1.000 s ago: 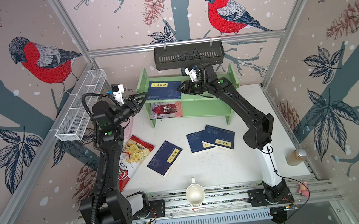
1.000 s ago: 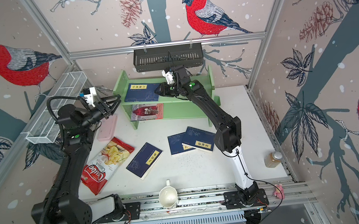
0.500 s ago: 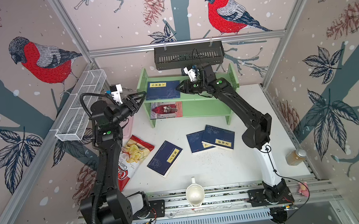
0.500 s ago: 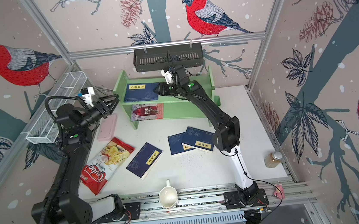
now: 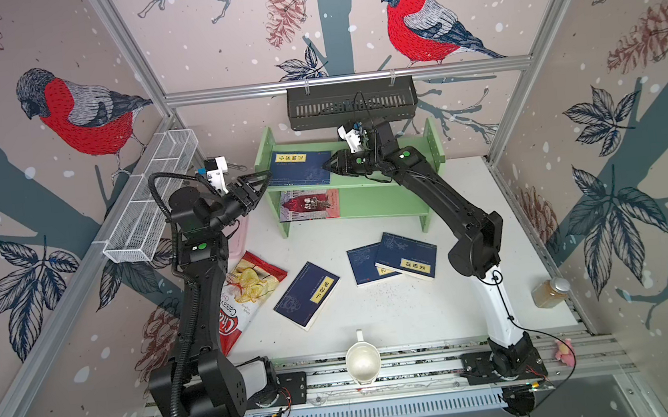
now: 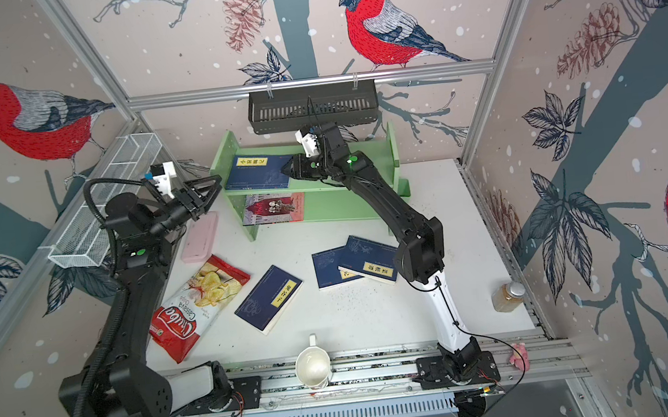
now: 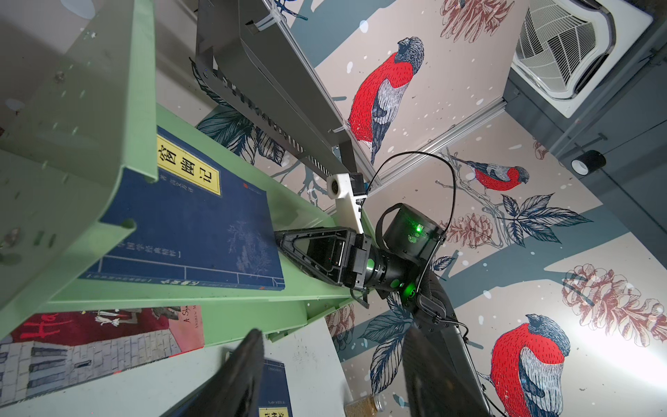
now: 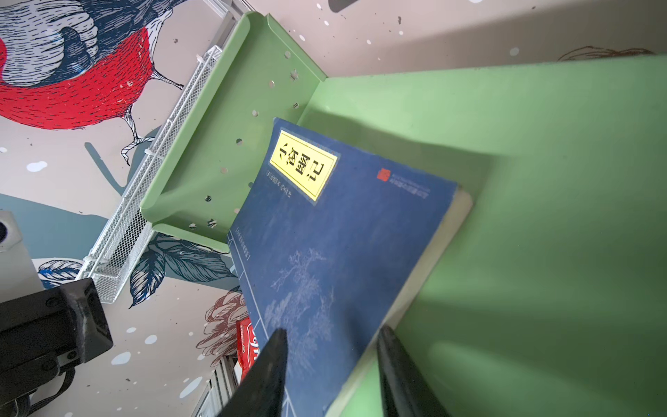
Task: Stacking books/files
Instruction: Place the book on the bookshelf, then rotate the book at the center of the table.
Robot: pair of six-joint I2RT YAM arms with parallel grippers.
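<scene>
A navy book (image 5: 299,167) (image 6: 257,171) (image 7: 187,231) (image 8: 343,234) with a yellow label lies flat on the top board of the green shelf (image 5: 382,205) (image 6: 348,204), at its left end. My right gripper (image 5: 330,164) (image 6: 288,168) (image 7: 279,242) (image 8: 332,330) is open, its fingertips at the book's right edge with one corner showing between them. A pink-and-red book (image 5: 309,205) (image 6: 274,208) (image 7: 90,346) lies on the lower board. On the table are a single navy book (image 5: 307,295) (image 6: 268,299) and two overlapping ones (image 5: 405,255) (image 5: 364,261). My left gripper (image 5: 266,176) (image 6: 217,180) (image 7: 332,330) hangs open and empty beside the shelf's left end.
A red crisp bag (image 5: 245,297) and a pink case (image 6: 199,237) lie by the left arm. A white cup (image 5: 363,361) stands at the front edge, a jar (image 5: 549,291) at the right. A black basket (image 5: 352,109) hangs above the shelf; a white wire basket (image 5: 152,202) lines the left wall.
My right gripper has edged a little to the left along the top board, at the book's edge. The left gripper has barely moved. Both openings look unchanged.
</scene>
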